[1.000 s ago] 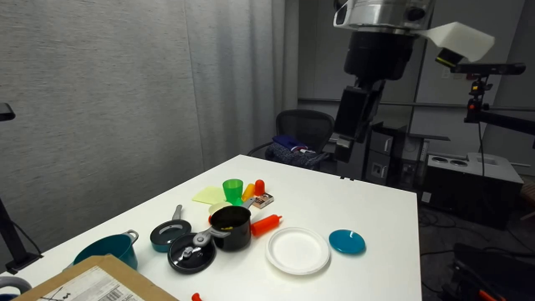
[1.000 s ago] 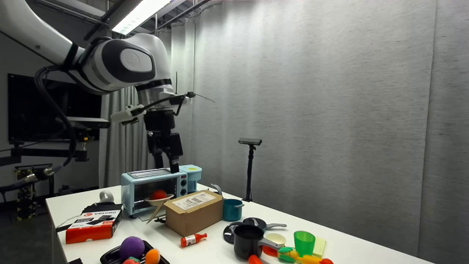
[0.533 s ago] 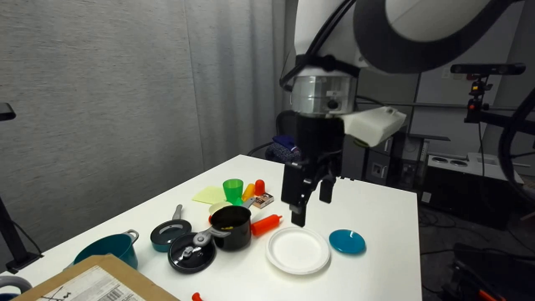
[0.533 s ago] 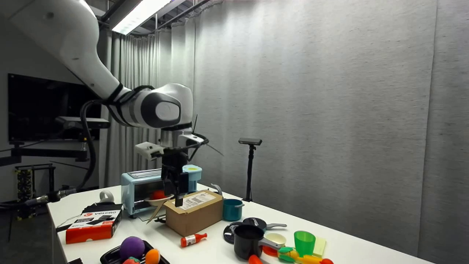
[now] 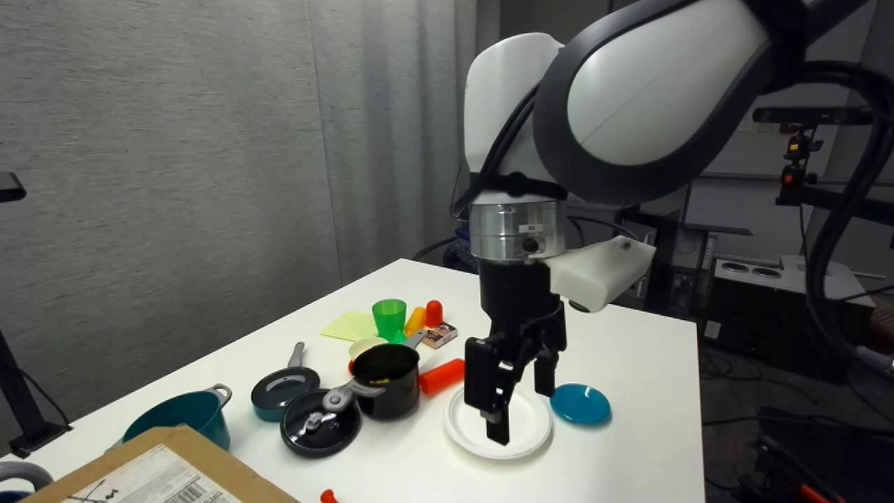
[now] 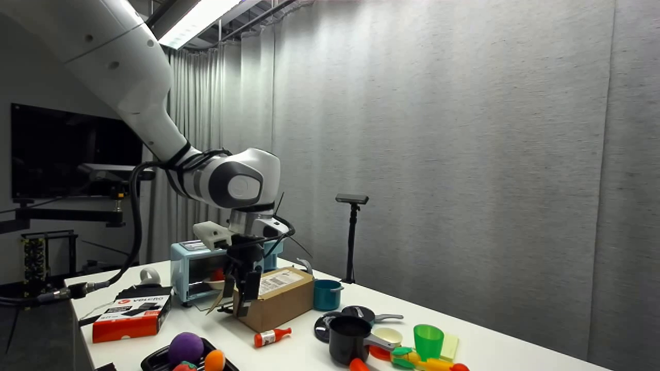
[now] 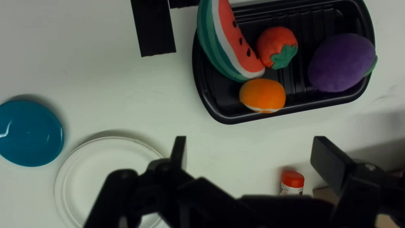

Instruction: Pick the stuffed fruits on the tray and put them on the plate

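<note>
The step in hand looks to be the reach for a first pick. The plush watermelon slice (image 7: 224, 41), the plush orange (image 7: 262, 95), the plush aubergine (image 7: 340, 63) and a red-orange plush fruit with a green cap (image 7: 273, 44) (strawberry or tomato, I cannot tell which) all lie in the black tray (image 7: 303, 107), so I judge that no transfer is done yet. The pincer (image 7: 251, 152) has its jaws spread wide and holds nothing.

Read in the wrist view from the middle of that gap, the tray sits at twelve to one o'clock, not beneath the pincer. The plush orange is nearest, at twelve, just inside the tray wall and close by the watermelon's lower tip; whether they touch I cannot tell. The watermelon lies just short of twelve, its upper end out of view; the green-capped fruit is just past twelve, the aubergine between one and two. The round white plate (image 7: 101, 161) lies between eight and nine, partly hidden by the pincer.

The next move probably calls for travel toward twelve, above the tray wall, then a descent astride one fruit. The orange seems the shortest reach, though the watermelon crowds it; the aubergine has more room but is broader.
</note>
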Available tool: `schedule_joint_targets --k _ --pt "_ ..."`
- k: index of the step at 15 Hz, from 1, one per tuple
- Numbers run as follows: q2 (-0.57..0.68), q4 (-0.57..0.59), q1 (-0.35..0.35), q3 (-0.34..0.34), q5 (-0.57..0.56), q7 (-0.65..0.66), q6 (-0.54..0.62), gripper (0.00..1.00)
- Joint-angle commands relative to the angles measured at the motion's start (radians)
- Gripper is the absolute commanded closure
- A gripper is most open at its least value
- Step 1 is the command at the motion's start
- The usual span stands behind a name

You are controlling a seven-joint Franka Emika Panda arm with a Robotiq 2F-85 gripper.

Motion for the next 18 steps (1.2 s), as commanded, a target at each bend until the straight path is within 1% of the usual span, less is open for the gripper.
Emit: schedule_joint_targets --k 1,2,3,4,7,11,13,14,16,18 --pt "-0.021 -0.009 0.007 -0.042 0.009 -0.030 -0.017 0.00" --pt "-0.003 -0.003 0.000 -0.049 0.060 -0.074 -0.039 0.00" --pt "0.029 0.003 -0.001 -0.057 0.077 -0.080 -0.060 0.00" --pt "0.045 -0.003 0.001 -0.067 0.054 -0.050 -0.068 0.00" --pt "0.101 -0.015 0.000 -0.089 0.064 -0.089 -0.090 0.00" --pt "0.180 -0.020 -0.016 -0.084 0.132 -0.297 -0.077 0.00" --pt "0.233 -0.004 -0.006 -0.065 0.164 -0.364 -0.078 0.00" --pt "0.253 -0.010 0.000 -0.058 0.175 -0.372 -0.050 0.00" --pt "0.288 -0.018 0.029 -0.046 0.177 -0.308 0.015 0.00" --pt "0.304 -0.031 0.046 -0.035 0.165 -0.279 0.073 0.00"
